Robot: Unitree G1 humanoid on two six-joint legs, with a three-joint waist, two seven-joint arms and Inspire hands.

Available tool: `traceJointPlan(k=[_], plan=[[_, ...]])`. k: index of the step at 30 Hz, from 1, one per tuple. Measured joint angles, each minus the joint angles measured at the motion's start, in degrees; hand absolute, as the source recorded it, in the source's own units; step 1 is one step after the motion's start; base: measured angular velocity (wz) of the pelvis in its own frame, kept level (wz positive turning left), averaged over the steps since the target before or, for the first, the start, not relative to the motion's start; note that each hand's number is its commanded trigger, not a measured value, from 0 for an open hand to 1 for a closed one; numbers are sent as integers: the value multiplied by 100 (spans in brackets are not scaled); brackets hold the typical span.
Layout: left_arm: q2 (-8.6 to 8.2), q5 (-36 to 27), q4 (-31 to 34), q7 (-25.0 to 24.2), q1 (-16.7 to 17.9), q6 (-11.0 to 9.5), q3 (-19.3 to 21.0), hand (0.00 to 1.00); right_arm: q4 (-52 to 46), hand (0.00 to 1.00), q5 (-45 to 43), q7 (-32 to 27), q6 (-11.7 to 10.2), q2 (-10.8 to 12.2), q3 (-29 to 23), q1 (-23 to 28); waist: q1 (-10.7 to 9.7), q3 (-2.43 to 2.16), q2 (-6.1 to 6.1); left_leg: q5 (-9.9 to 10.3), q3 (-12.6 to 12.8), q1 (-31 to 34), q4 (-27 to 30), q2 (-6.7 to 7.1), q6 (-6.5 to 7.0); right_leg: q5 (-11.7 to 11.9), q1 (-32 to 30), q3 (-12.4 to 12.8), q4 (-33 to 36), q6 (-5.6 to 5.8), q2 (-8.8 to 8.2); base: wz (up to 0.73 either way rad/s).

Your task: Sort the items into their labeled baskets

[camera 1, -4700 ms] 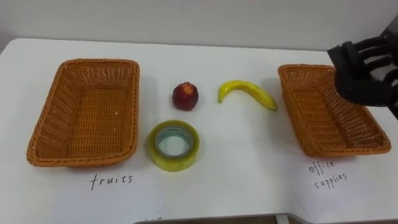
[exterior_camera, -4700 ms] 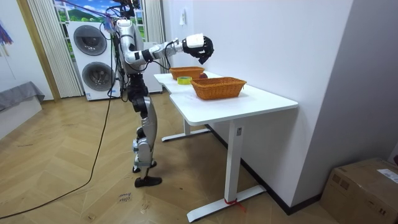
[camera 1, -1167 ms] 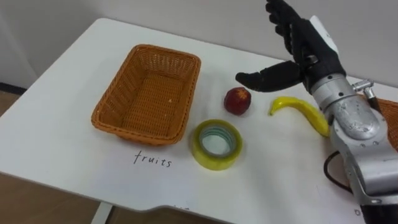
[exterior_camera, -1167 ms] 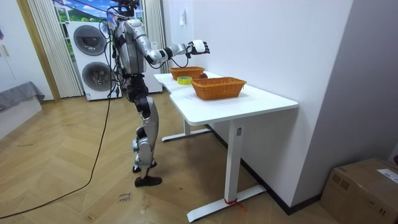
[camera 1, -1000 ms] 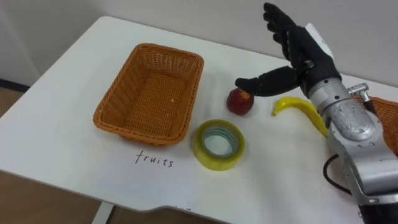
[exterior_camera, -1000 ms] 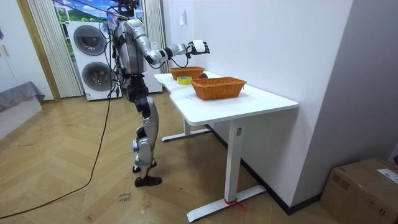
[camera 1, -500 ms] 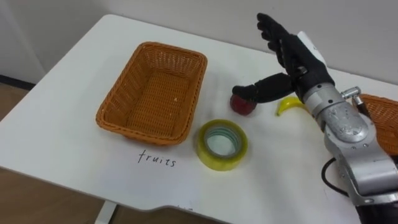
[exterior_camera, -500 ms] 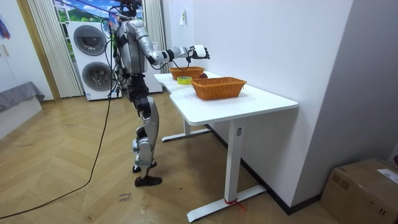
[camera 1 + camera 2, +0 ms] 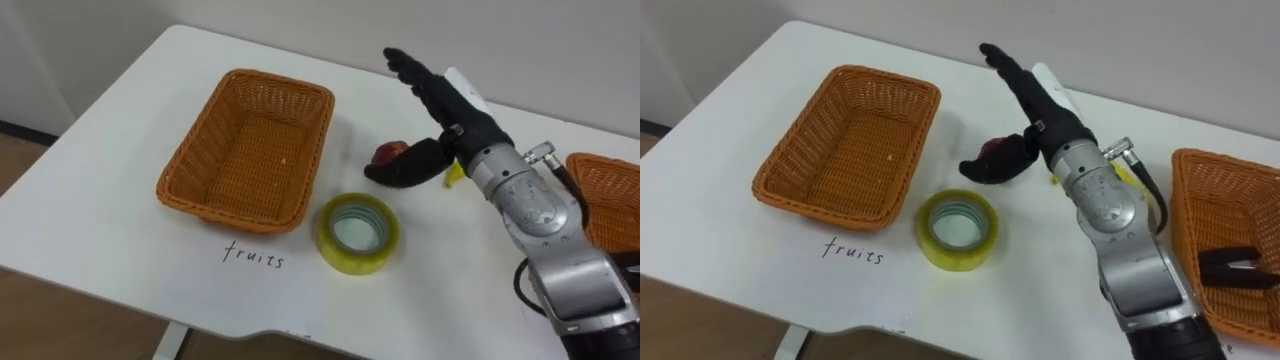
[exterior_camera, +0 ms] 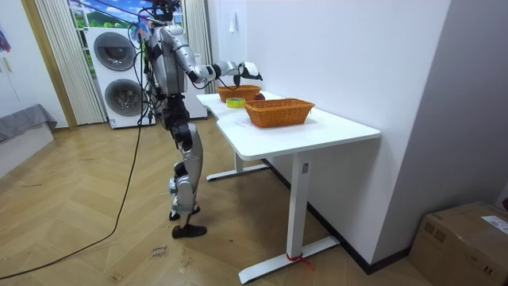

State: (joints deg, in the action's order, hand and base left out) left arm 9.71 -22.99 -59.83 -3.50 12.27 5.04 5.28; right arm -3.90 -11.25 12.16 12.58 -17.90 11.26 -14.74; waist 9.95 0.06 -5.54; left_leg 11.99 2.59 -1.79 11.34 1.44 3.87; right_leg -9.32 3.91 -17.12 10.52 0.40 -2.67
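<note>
nearest on the white table (image 9: 100,235) lies the yellow tape roll (image 9: 357,263), flat, just right of the left basket (image 9: 250,150). beyond the roll sits the red apple (image 9: 388,152); the right hand (image 9: 455,115) hangs over it, fingers straight and spread, thumb laid across the apple's near side, not curled round it. a sliver of the banana (image 9: 450,173) shows just behind the hand. off to the right, the second basket (image 9: 1230,200) holds a dark object (image 9: 1235,268)

Bright even indoor light, soft shadows on white table (image 9: 450,270)
</note>
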Motion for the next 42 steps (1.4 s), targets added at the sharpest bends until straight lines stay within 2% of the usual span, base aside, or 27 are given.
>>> traceJointPlan(k=[5,12,27,42], plan=[[1,1,-51,13,22,0,7,0,32,0,-286,169,8,60,126,13,42,14,-2,-10,14,8,-17,20,14,-1,2,-11,10,1,-20,-1],[1,2,-46,9,22,1,11,0,32,0,-521,332,8,195,137,33,132,10,-19,-13,38,-3,0,26,17,0,27,-9,10,1,-19,-1],[4,10,-43,5,55,0,8,0,74,0,-591,431,7,192,137,188,139,33,9,-14,39,-37,-17,27,19,0,28,-13,9,1,-15,0],[50,25,-43,-132,94,-14,40,0,133,0,-852,531,2,157,127,411,137,10,-48,-15,44,-35,-43,27,20,0,34,3,9,1,-7,0]])
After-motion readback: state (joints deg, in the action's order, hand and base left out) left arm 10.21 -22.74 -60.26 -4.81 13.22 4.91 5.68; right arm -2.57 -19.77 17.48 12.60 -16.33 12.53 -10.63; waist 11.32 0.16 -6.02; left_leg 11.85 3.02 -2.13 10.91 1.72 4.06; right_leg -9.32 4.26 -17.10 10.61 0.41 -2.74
